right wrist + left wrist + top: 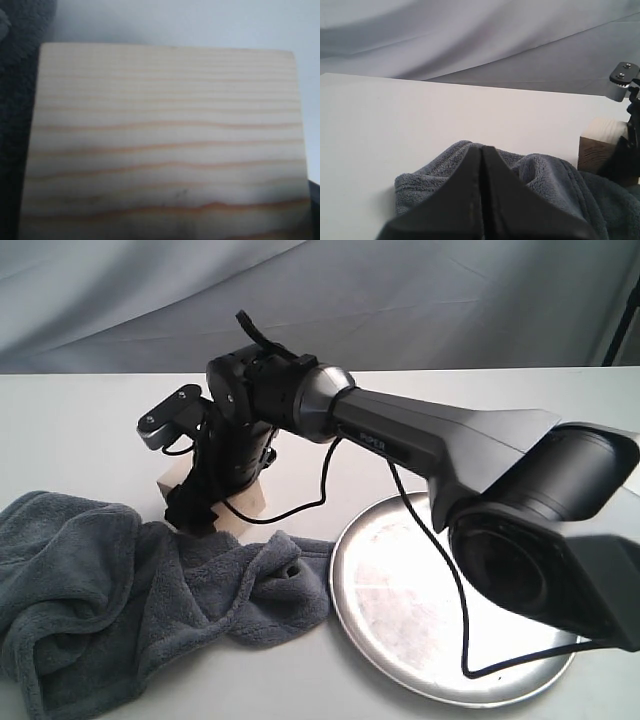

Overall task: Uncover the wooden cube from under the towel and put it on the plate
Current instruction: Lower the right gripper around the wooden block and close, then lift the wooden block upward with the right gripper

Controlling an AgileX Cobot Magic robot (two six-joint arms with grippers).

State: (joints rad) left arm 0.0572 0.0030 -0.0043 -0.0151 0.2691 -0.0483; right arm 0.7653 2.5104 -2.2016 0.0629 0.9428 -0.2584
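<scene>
Since the wooden cube (160, 140) is bare beside the towel (120, 590), I'd guess it's light, rigid, slightly slick, so opposite flat faces are the ones to pinch, though I can't tell if the right gripper over it is clamped.

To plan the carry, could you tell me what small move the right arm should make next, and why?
Probably make sure the right jaws are closed on the wooden cube, then lift it and carry it to the plate. The towel lies crumpled beside it, the cube is bare, and the jaws sit low at it, with its grain filling the right wrist view. Whether they grip it yet is unclear.
</scene>
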